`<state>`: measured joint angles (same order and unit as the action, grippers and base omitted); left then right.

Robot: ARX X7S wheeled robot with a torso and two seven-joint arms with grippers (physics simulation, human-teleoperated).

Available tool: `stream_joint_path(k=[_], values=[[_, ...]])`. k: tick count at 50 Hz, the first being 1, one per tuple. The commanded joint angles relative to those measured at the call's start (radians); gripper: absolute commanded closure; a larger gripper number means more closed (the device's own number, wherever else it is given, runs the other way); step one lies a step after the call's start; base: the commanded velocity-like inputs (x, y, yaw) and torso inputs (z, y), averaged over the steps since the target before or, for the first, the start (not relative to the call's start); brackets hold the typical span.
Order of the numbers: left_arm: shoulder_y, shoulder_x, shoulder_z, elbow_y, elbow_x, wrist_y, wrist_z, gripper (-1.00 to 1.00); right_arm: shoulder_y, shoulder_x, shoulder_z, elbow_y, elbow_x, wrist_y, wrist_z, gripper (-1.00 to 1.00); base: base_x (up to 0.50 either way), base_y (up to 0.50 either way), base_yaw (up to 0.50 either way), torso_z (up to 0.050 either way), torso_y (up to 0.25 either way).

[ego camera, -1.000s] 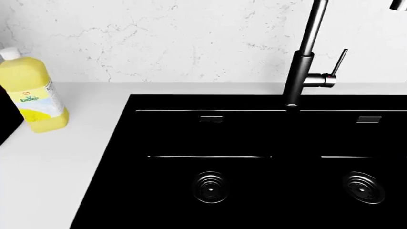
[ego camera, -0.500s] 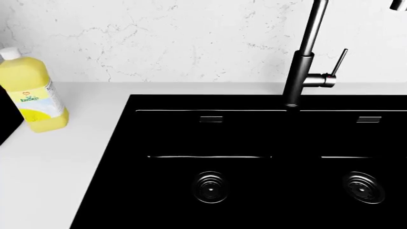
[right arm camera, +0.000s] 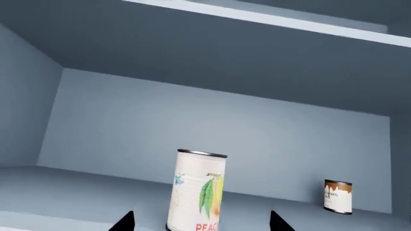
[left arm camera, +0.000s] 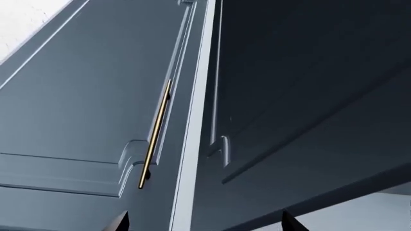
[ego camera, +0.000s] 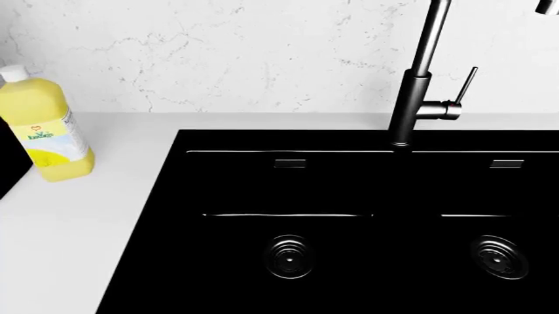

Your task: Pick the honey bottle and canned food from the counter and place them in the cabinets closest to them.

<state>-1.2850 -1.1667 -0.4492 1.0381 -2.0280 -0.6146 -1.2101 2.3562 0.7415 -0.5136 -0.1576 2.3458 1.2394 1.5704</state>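
Our right tool (right arm camera: 200, 222) stood spread wide, holding nothing; the upright peach can (right arm camera: 198, 191) sat on the cabinet shelf (right arm camera: 77, 192) between its tips.

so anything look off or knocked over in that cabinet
Nothing stands out. The peach can stands upright on the cabinet shelf, between the right gripper's fingertips without visible contact. A smaller can is upright farther back. No spills or dents show.
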Motion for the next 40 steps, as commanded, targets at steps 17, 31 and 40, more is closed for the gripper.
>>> stream_joint_path(k=[17,31,40], values=[[-0.122,0.079,-0.142,-0.004,-0.251,-0.165,-0.135,-1.0,0.0,0.257,-0.016,-0.193,0.169,-0.142,0.0,-1.0,0.0,0.0,0.0,0.0,0.0],[-0.099,0.103,-0.189,-0.014,-0.27,-0.216,-0.148,-1.0,0.0,0.34,0.028,-0.273,0.25,-0.166,0.0,-1.0,0.0,0.0,0.0,0.0,0.0],[-0.09,0.113,-0.209,-0.022,-0.275,-0.238,-0.15,-1.0,0.0,0.369,0.055,-0.31,0.296,-0.163,0.0,-1.0,0.0,0.0,0.0,0.0,0.0]])
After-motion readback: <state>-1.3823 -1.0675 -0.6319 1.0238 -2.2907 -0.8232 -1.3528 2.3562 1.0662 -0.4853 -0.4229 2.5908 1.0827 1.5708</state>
